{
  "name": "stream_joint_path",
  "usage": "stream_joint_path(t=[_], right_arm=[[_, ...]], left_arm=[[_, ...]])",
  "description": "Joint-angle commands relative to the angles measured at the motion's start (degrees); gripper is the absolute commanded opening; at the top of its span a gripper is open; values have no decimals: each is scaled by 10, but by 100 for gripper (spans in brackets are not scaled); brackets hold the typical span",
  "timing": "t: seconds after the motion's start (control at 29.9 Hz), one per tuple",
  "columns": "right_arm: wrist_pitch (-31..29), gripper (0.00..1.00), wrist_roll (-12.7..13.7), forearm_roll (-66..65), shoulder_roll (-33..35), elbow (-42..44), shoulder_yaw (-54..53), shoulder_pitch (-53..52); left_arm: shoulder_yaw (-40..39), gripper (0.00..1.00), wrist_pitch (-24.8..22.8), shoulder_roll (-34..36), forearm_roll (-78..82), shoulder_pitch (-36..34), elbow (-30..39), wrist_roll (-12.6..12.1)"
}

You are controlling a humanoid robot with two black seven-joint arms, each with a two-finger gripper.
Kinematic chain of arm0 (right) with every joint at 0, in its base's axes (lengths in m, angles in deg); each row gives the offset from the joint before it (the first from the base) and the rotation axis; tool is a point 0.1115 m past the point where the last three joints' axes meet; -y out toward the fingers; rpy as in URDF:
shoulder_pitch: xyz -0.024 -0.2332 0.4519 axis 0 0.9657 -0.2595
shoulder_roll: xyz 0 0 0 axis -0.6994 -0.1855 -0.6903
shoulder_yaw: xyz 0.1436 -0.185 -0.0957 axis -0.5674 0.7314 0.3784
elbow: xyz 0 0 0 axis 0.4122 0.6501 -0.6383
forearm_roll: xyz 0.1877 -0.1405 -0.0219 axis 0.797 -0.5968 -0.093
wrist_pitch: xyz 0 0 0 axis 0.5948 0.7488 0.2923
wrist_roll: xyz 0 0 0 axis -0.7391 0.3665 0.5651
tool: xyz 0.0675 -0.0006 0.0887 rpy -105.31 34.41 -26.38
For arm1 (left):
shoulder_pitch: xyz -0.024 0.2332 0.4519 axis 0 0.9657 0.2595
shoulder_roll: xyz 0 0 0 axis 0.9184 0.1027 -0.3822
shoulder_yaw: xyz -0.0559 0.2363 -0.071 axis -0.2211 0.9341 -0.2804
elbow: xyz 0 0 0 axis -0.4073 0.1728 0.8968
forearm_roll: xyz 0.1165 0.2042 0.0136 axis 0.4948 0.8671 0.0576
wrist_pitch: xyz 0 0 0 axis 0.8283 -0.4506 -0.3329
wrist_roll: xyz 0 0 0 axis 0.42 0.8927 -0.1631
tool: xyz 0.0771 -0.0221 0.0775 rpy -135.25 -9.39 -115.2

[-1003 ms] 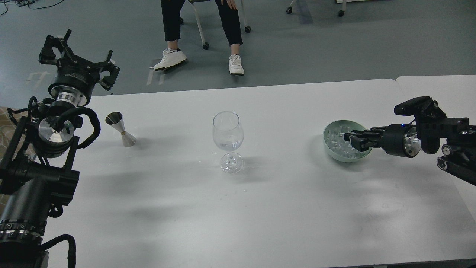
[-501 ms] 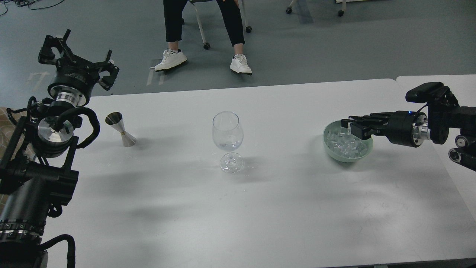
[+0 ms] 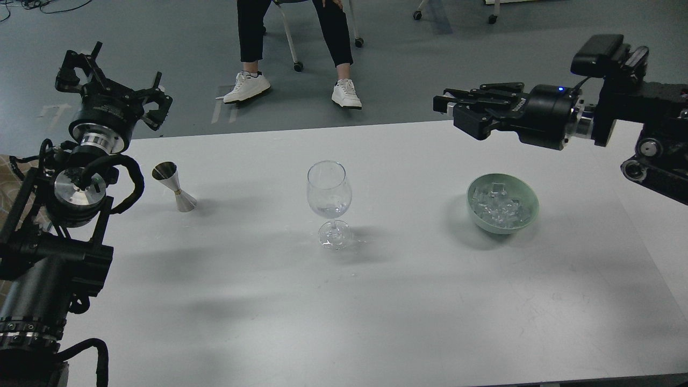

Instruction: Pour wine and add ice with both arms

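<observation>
A clear wine glass [image 3: 329,191] stands upright at the table's middle, with a little clear wine [image 3: 330,209] low in its bowl. A pale green bowl [image 3: 532,200] holding several clear ice cubes [image 3: 500,208] sits to its right. My right gripper [image 3: 445,106] hovers high above the table, up and left of the bowl, its fingers close together with a small pale glassy piece between the tips. My left gripper [image 3: 112,80] is open and empty, raised at the far left beyond the table edge. A steel jigger [image 3: 174,186] stands upright on the table below it.
The white table [image 3: 344,301] stretches across the view, with a second table [image 3: 661,121] joined at the right. A seated person's legs and white shoes [image 3: 344,95] and a wheeled chair are on the floor beyond the far edge.
My right gripper has risen out of the ice bowl and moved up and to the left, well above the table. The left arm, glass, jigger and bowl have not moved.
</observation>
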Motion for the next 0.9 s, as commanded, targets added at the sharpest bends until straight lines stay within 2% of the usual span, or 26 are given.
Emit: stream_joint_path(t=[0.0,0.17,0.37,0.87], right_arm=[[0,9,1,-3,-59,7,-3,-11],[0,9,3,-33,-161,51,-2,-11],[0,9,3,-41,-247,120,-1,-7],[-1,12,3,-66,-254,118,3,9]], left_arm=[[-1,96,1,1,-1,0,0,0],[-3,96,2,5,-3,-5,2,-1],[-4,96,1,10,-3,-6,1,-1],[-14,96,0,12,-3,-3,1,-1]])
